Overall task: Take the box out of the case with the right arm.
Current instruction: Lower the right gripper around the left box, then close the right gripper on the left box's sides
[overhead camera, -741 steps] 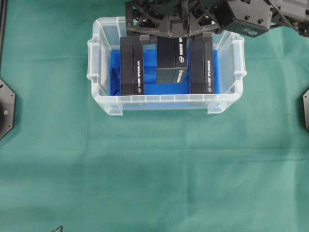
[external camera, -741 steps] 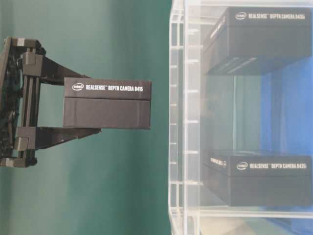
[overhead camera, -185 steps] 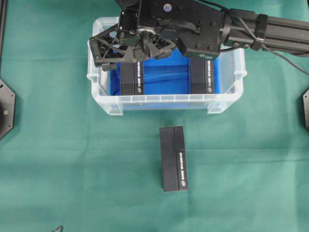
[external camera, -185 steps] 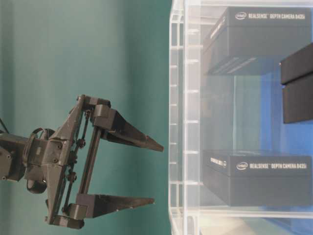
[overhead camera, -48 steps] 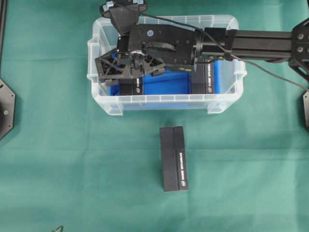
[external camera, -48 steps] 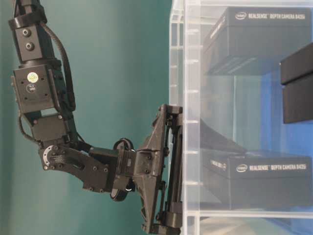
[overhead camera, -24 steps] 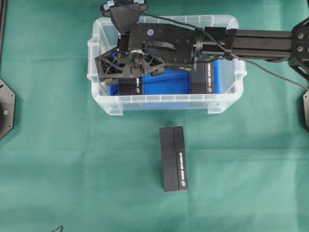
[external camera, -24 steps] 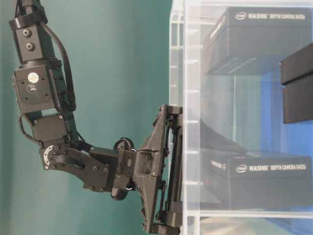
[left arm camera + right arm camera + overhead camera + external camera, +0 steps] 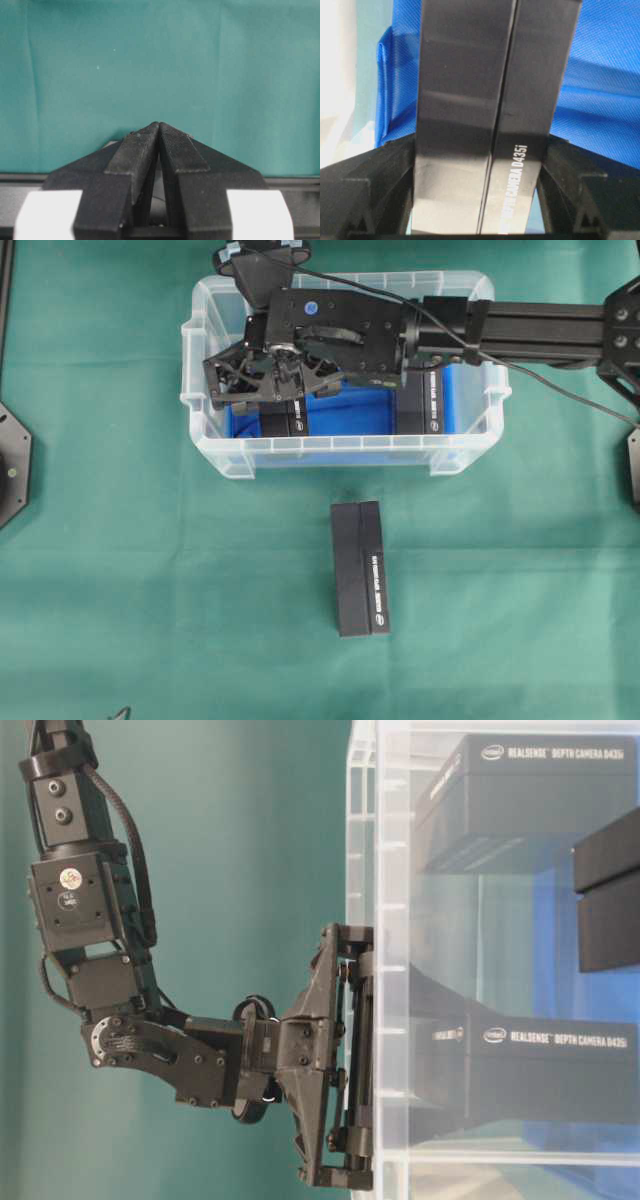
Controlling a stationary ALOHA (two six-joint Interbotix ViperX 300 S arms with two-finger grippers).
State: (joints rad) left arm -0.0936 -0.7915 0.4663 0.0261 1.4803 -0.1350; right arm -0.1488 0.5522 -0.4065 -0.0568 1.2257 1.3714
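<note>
Right gripper (image 9: 479,200) reaches down into the case (image 9: 205,370) at its left end, its fingers (image 9: 365,190) pressed against both long sides of the left box (image 9: 485,115), clamping it; white print on that box reads "CAMERA D435i". On the green cloth (image 9: 150,590) in front of the case lies another black box (image 9: 360,568). A third box (image 9: 428,400) stands at the case's right end, labelled "intel REALSENSE DEPTH CAMERA D435i". Left gripper (image 9: 159,132) hangs over bare cloth, tips together.

Two boxes in the case, one out on the cloth

We see the case (image 9: 205,455) holding a left box (image 9: 284,418) and a right box (image 9: 428,406); a third box (image 9: 360,568) lies before it on the cloth (image 9: 120,570).
</note>
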